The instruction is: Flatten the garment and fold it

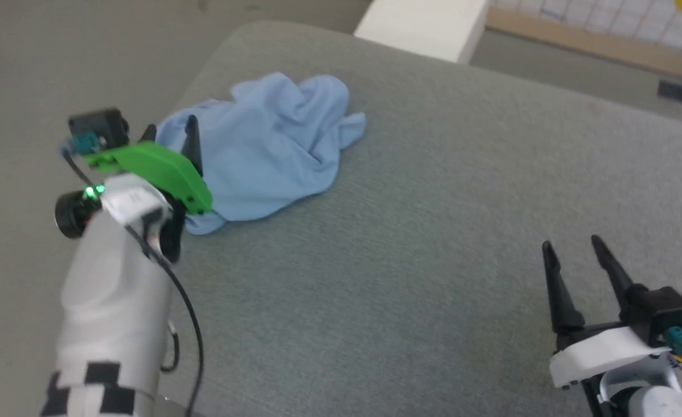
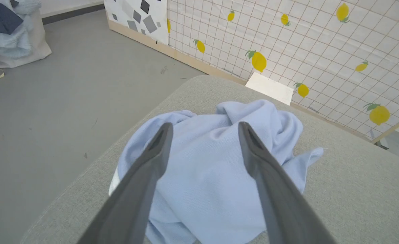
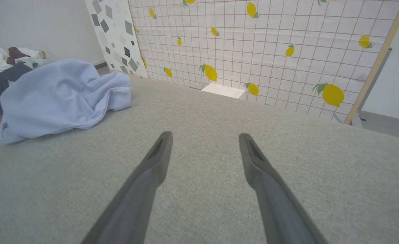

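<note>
Crumpled garment (image 1: 271,156) heaped at far left of grey padded surface (image 1: 404,260), by left edge. Left gripper (image 2: 204,127) poised over it, fingers wide; right gripper (image 1: 571,243) near right, fingers wide, well apart. Risk: pinching several bunched layers, or dragging cloth off edge.

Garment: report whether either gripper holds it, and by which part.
Nothing is held. The left gripper hovers open over the crumpled garment; the right gripper is open over the grey cushion, apart from it.
</note>
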